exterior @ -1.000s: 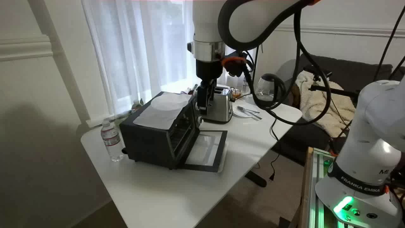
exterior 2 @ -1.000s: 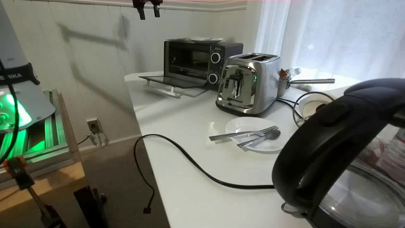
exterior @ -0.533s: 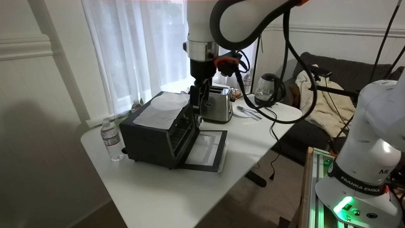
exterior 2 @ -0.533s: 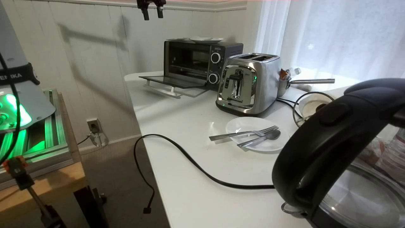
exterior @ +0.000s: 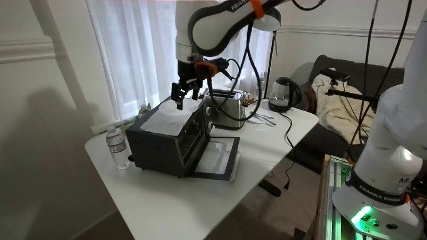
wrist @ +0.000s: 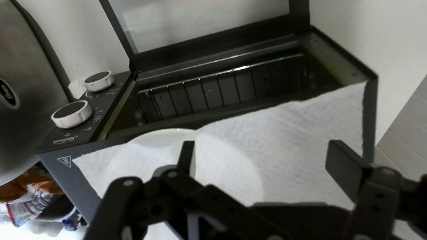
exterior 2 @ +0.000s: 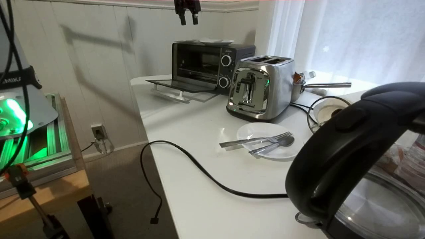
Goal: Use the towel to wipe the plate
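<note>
One pincer point(wrist: 262, 156), jaws spread wide and gripping nothing, hung above the towel point(wrist: 290, 143) lying partly over the plate point(wrist: 162, 137) atop a toaster oven point(exterior: 154, 152). Approach seemed in hand; the next move likely called for lowering and pinching only towel.

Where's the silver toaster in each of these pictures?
In an exterior view, the toaster stands near the middle.
In an exterior view, the toaster stands right of centre, mostly in the upper half.
In the wrist view, the toaster is cut off at the upper left.
Shared landmark: the oven knobs, beside the toaster in all three.
</note>
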You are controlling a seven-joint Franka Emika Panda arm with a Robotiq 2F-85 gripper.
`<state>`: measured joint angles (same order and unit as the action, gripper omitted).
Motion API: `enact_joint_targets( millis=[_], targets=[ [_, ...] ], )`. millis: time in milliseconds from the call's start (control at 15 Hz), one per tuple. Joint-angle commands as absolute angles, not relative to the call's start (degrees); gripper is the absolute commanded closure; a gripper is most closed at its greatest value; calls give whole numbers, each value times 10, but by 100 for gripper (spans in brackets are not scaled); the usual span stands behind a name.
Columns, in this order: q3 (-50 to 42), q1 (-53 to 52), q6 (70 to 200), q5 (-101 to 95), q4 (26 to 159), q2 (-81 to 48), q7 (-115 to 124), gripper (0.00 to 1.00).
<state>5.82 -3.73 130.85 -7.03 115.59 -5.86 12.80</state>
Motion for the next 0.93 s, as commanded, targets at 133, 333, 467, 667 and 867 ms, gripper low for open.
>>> enact_joint_targets(
  millis=[133,333,467,667,867],
  targets=[
    [20,-43,1332,-67,1049,-164,182,0],
    [6,-51,1337,-66,1015,-201,216,0],
    [-2,-60,1336,-73,998,-221,241,0],
    [-13,-74,1327,-79,977,-241,271,0],
    [-22,-83,1338,-76,966,-257,292,0]
  ],
)
